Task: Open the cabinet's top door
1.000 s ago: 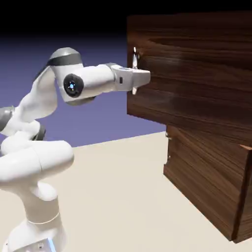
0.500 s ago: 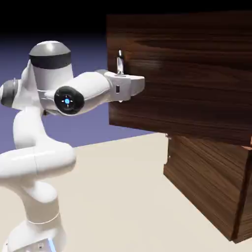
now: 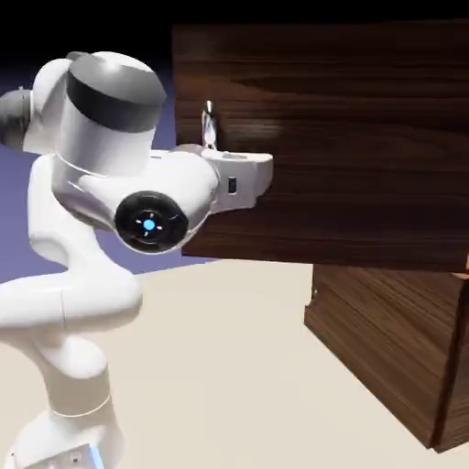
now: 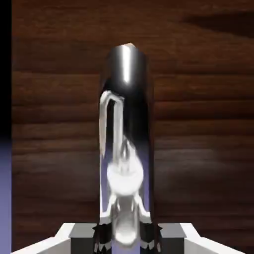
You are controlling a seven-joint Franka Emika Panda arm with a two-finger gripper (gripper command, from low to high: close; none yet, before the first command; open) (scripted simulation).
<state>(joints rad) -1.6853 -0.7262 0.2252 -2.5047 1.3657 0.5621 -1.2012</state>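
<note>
A cabinet door [image 3: 366,137], standing open, is held by its handle [image 4: 125,124], clenched between the jaws [image 4: 127,238]; grip could be lost if the polished metal is twisted.

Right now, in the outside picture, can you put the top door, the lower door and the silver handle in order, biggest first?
1. Top door
2. Lower door
3. Silver handle, partly hidden

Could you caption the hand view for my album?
Gripper shut on the shiny handle of a dark wooden door.
</note>
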